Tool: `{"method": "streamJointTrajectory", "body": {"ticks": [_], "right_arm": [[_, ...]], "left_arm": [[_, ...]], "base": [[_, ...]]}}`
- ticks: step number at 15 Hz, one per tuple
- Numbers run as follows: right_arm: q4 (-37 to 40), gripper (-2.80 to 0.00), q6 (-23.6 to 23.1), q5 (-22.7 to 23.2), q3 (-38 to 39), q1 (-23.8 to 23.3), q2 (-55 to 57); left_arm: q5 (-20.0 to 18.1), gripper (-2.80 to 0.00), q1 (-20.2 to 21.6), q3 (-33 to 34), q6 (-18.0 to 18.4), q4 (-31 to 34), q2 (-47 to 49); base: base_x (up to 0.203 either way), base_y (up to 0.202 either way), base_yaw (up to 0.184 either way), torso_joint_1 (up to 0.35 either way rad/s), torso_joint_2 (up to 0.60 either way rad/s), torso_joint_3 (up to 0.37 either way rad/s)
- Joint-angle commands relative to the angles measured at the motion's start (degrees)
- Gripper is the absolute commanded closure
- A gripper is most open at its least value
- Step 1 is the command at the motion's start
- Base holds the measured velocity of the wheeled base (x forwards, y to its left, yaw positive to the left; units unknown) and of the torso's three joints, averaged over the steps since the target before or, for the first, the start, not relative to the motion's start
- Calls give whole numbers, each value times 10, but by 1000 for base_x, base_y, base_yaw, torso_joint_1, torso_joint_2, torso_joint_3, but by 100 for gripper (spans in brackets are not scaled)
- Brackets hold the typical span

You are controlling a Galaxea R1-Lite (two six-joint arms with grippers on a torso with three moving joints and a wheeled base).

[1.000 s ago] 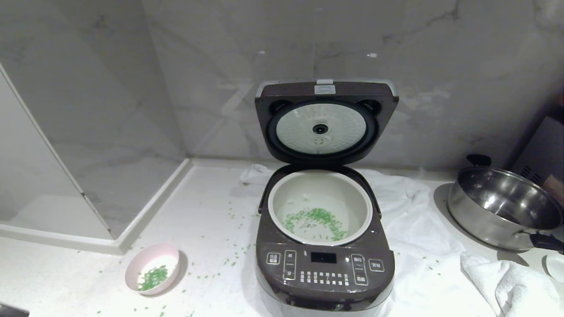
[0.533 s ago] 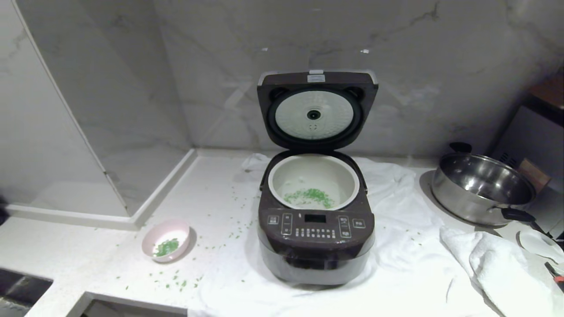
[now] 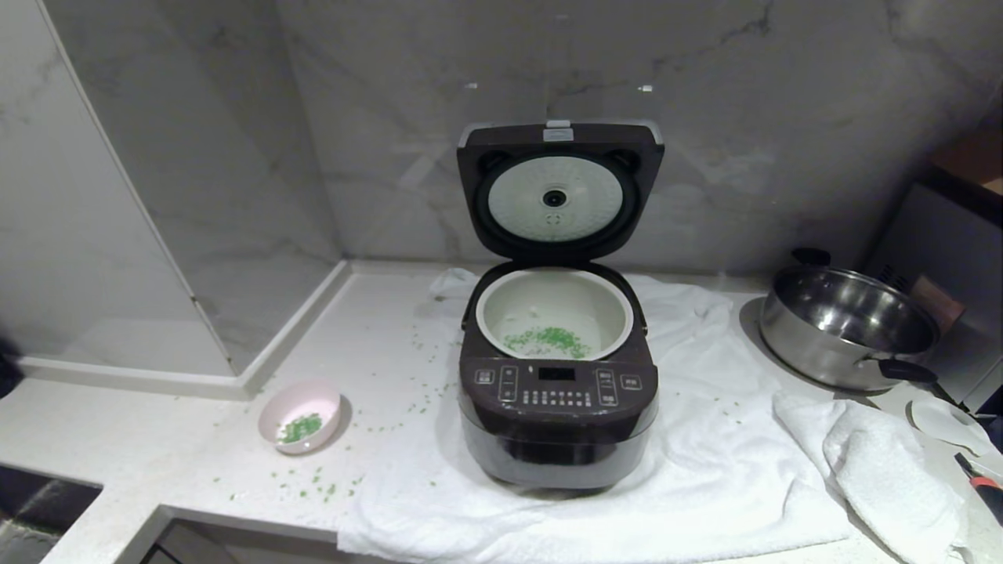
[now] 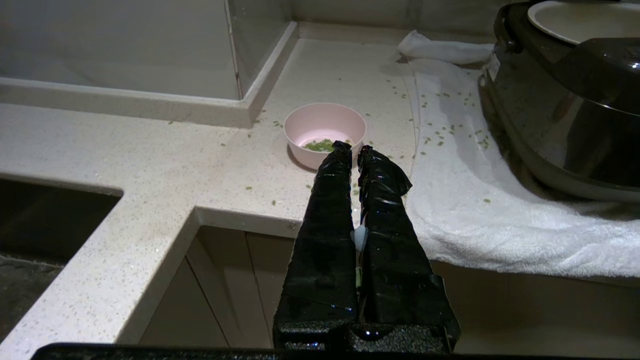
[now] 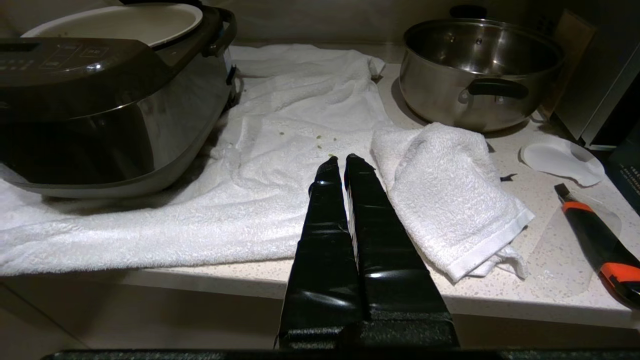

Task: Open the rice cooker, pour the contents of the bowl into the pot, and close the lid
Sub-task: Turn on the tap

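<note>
Left end effector (image 4: 351, 150): closed on nothing, held back off the desk edge with the bowl just beyond its tips; reads as parked.
Right end effector (image 5: 343, 163): closed, empty, over the near edge of the towel (image 5: 280, 165); likewise idle.
Desk (image 3: 196, 462): pale stone, strewn with stray green bits between bowl and cooker, probably spilled in pouring.
Bowl (image 3: 300, 416): small, pink outside, white inside, upright left of the cooker, well apart from it; a small clump of green bits lies in it.
Cooker (image 3: 558, 407): dark brown, button panel facing front, sits on the towel, likely to catch drips.
Pot (image 3: 554, 312): pale inner pot seated in the cooker, with green bits (image 3: 548, 340) in a little water.
Lid (image 3: 558, 192): stands fully open, silvery inner plate facing front; closing it looks like the step left.
Steel pan (image 3: 848, 327): far right, not involved.
</note>
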Motion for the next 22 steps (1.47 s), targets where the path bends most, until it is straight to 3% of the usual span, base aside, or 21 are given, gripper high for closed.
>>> {"method": "streamJointTrajectory", "body": {"ticks": [1,4,18,22], "right_arm": [[0,0,-1,0,1,0,0],[0,0,0,0,1,0,0],[0,0,0,0,1,0,1],[0,0,0,0,1,0,1]], "left_arm": [[0,0,0,8,0,-1,0],[0,0,1,8,0,-1,0],[0,0,0,8,0,-1,0],[0,0,0,8,0,-1,0]], "base": [[0,0,0,0,0,0],[3,-2,69,2,1,2],[-1,-7,172,3,3,1],[0,0,46,0,-1,1]]}}
